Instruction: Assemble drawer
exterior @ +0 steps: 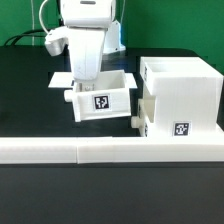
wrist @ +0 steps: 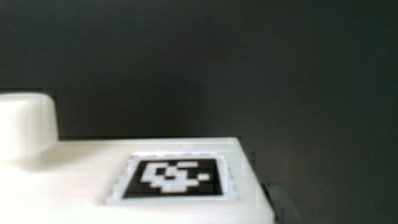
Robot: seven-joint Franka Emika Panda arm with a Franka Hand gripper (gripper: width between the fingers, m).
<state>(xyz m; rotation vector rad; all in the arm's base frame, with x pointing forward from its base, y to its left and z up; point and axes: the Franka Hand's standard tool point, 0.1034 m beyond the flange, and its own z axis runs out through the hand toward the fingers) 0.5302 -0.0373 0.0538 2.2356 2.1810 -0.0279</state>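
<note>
The tall white casing stands at the exterior view's right with a tag on its front. A knob sticks out low on its left side. A small white tray with a tag hangs slightly tilted just left of the casing. My gripper reaches down into the tray's left part and looks shut on its wall; the fingertips are hidden. The wrist view shows a white tray face with a tag and a white round knob; no fingers show there.
The long low white L-shaped wall runs along the front, with the casing against it. The marker board lies flat behind the tray at the exterior view's left. The table is black.
</note>
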